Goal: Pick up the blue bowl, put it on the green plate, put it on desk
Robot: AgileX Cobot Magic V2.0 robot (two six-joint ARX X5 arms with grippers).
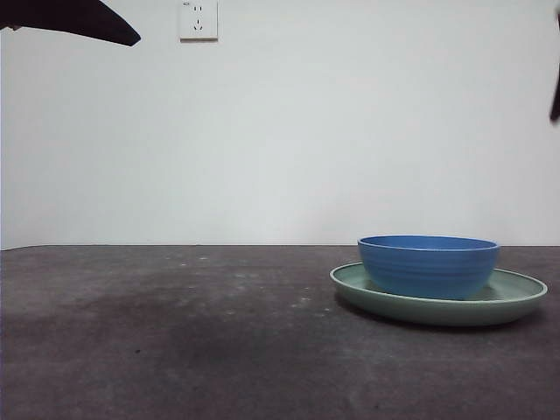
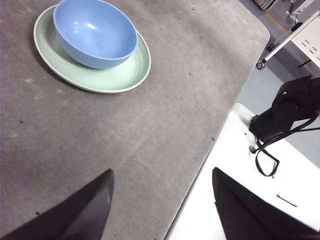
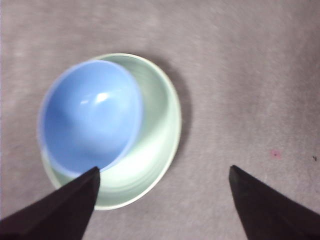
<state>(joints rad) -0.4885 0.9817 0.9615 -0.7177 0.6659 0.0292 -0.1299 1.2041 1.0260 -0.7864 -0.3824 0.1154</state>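
The blue bowl (image 1: 429,265) sits upright inside the green plate (image 1: 516,296) on the desk (image 1: 175,332), right of centre in the front view. In the left wrist view the bowl (image 2: 95,32) on the plate (image 2: 125,75) lies far from my left gripper (image 2: 162,175), which is open and empty over the desk's edge. My right gripper (image 3: 162,172) is open and empty, high above the desk, with the bowl (image 3: 90,117) and plate (image 3: 155,145) below it near one jaw. Both arms show only as dark tips at the front view's top corners.
A white wall with an outlet (image 1: 199,19) stands behind the desk. In the left wrist view the desk's edge (image 2: 210,145) borders a white surface holding a black device with a cable (image 2: 285,112).
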